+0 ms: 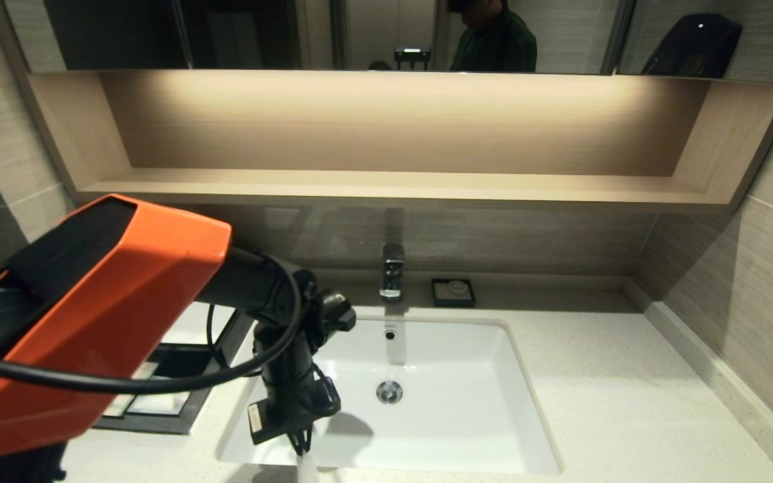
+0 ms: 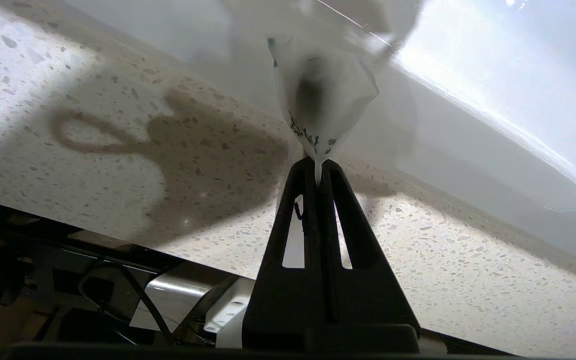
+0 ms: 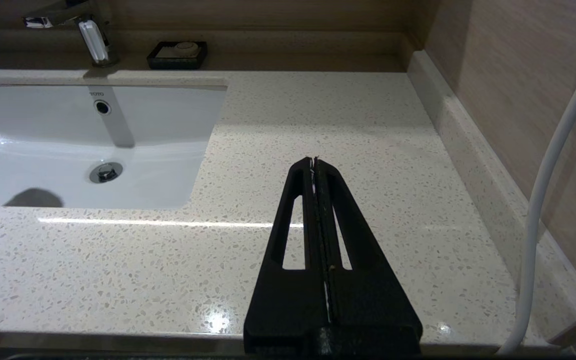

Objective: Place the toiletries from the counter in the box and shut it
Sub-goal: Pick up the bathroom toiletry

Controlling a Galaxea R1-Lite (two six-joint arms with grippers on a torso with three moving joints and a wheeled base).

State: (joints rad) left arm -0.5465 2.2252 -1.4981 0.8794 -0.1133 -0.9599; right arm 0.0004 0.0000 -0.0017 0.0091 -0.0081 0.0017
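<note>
My left gripper (image 1: 301,451) points down over the front rim of the white basin (image 1: 440,416) and is shut on a pale clear-wrapped packet (image 1: 306,469). In the left wrist view the fingertips (image 2: 316,167) pinch the packet's end, and the packet (image 2: 323,95) hangs past them above the speckled counter (image 2: 143,150). The black box (image 1: 178,419) sits at the left behind the arm with its drawer pulled out; pale packets (image 1: 158,402) lie in it. My right gripper (image 3: 315,162) is shut and empty over the counter right of the basin, out of the head view.
A chrome faucet (image 1: 392,272) and a small black square dish (image 1: 452,292) stand behind the basin. A wooden shelf (image 1: 393,181) runs above. The wall upstand (image 3: 468,150) borders the counter's right side. A white cable (image 3: 548,175) hangs by the right arm.
</note>
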